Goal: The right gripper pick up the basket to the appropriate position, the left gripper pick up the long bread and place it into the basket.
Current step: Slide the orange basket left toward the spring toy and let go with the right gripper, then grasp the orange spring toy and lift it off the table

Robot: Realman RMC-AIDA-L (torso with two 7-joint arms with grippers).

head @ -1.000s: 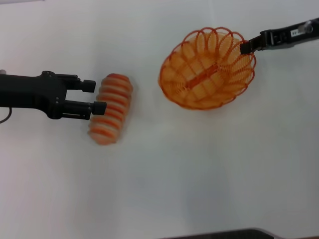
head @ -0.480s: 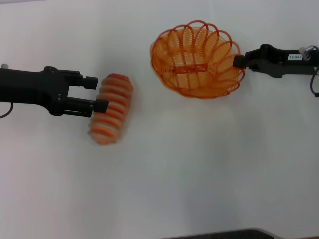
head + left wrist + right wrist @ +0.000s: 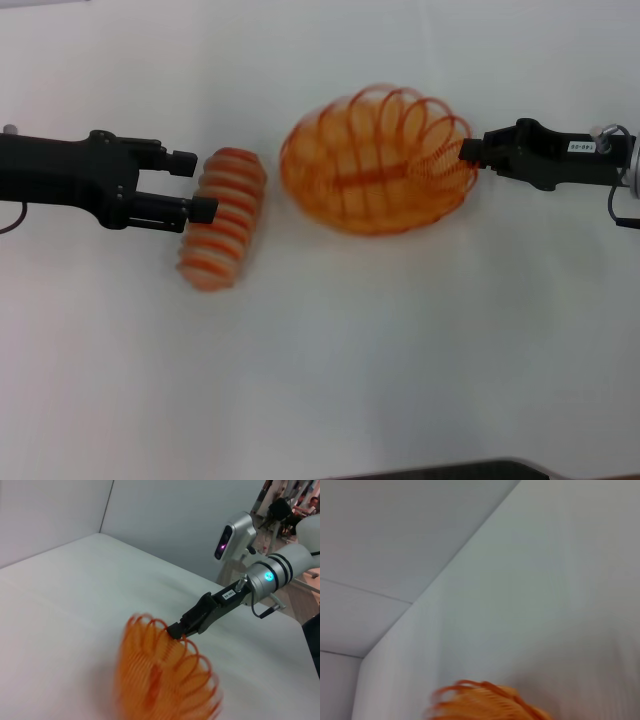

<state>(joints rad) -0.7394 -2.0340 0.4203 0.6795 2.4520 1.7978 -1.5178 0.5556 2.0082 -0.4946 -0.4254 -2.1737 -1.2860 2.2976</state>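
Observation:
The orange wire basket (image 3: 375, 160) hangs tilted above the table at centre right, held by its rim. My right gripper (image 3: 470, 152) is starting to open on that rim at the basket's right side. The basket also shows in the left wrist view (image 3: 162, 672) with the right gripper (image 3: 175, 630) at its edge, and as an orange blur in the right wrist view (image 3: 480, 702). The long bread (image 3: 222, 217), striped orange and cream, lies on the table at the left. My left gripper (image 3: 195, 185) is open, its fingertips at the bread's left side, both by its upper part.
The white table (image 3: 400, 350) spreads under everything. A dark edge (image 3: 480, 468) runs along the near side. In the left wrist view the right arm's silver wrist camera and joint (image 3: 270, 575) stand behind the basket.
The right gripper has swung the basket left and down toward the table's middle, tilting it. The left gripper has crept slightly right at the bread. The bread has not moved.

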